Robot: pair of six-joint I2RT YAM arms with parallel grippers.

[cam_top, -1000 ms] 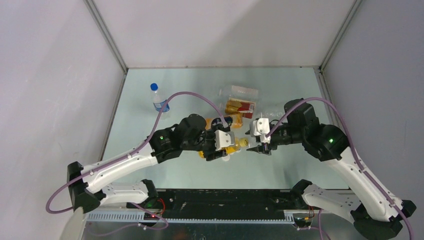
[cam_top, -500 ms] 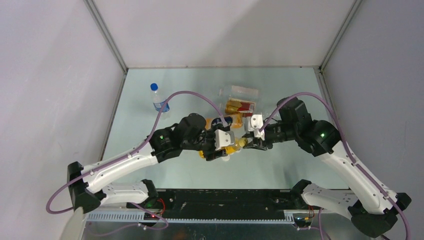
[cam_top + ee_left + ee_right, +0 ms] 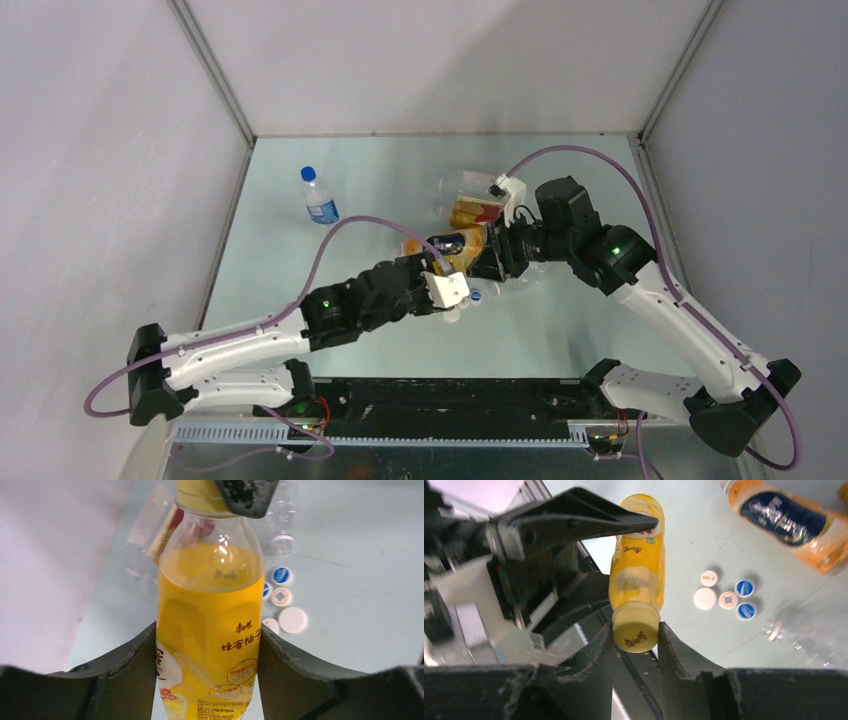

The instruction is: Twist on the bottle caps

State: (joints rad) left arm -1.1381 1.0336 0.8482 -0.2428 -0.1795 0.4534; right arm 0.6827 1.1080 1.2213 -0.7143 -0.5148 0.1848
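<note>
My left gripper (image 3: 207, 635) is shut on the body of an orange-yellow bottle (image 3: 210, 620) and holds it above the table. A yellow cap (image 3: 636, 628) sits on the bottle's neck. My right gripper (image 3: 635, 630) is shut on that cap, one finger on each side. In the top view the two grippers meet at mid-table, the left (image 3: 455, 283) and the right (image 3: 497, 258). Several loose caps, blue (image 3: 744, 588) and white (image 3: 705, 599), lie on the table below the bottle.
An orange bottle with a dark-blue label (image 3: 447, 243) lies just behind the grippers. A gold-and-red labelled bottle (image 3: 478, 212) and clear bottles (image 3: 482, 183) lie further back. A clear blue-capped bottle (image 3: 318, 196) stands upright at the back left.
My right gripper swung left and back, turned, and closed on the yellow cap. My left hand turned, carrying the bottle a little away from the near edge.
</note>
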